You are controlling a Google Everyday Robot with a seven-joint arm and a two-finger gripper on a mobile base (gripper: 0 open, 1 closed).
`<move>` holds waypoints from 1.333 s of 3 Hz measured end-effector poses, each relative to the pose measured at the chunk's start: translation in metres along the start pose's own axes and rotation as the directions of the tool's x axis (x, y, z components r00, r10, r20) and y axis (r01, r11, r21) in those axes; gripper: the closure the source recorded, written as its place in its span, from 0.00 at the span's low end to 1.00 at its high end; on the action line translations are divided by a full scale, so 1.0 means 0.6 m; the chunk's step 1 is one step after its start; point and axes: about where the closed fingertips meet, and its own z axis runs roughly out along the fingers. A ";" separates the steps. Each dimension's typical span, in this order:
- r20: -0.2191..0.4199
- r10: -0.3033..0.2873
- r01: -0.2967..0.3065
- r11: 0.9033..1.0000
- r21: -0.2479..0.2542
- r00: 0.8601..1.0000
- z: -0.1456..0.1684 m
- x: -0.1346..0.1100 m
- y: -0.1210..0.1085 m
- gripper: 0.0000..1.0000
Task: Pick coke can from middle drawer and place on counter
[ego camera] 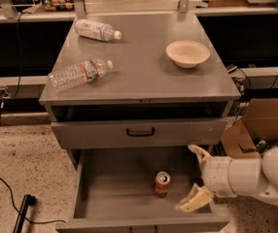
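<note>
Reaching in from the right, the white two-finger gripper [184, 178] hangs over the right part of the wide grey middle drawer [110, 188], which stands pulled open at the cabinet's foot. Its two cream fingers [193, 202] are spread wide, one toward the cabinet and one toward the drawer's front edge, and they hold nothing.

The small red coke can [162, 184] stands upright on the drawer floor with its silver top up. It is just left of the gripper and roughly level with the gap between the fingers. Its long axis is vertical. The coming move probably calls for a short leftward advance, so that one finger passes each side of the can before closing.

Above, a grey drawer front with a black bar handle [140, 131] sits slightly out. The smooth grey counter [144, 76] carries a near clear plastic bottle [80, 74] and a far one [97, 30], both lying down, and a pale shallow bowl [187, 53]. Bare surface lies between them. A brown cardboard box [260, 120] stands to the right on the speckled floor [17, 149]. A long pale shelf [129, 4] runs behind.
</note>
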 end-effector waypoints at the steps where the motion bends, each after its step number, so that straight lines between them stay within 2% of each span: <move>1: 0.028 0.038 -0.038 0.999 0.025 0.999 0.064 -0.012 -0.028 0.00; 2: 0.109 0.008 -0.019 0.994 0.106 0.994 0.106 0.045 -0.047 0.00; 3: 0.123 -0.047 0.035 0.995 0.097 0.991 0.135 0.108 -0.040 0.00; 4: 0.112 -0.035 0.024 0.995 0.097 0.993 0.133 0.126 -0.039 0.00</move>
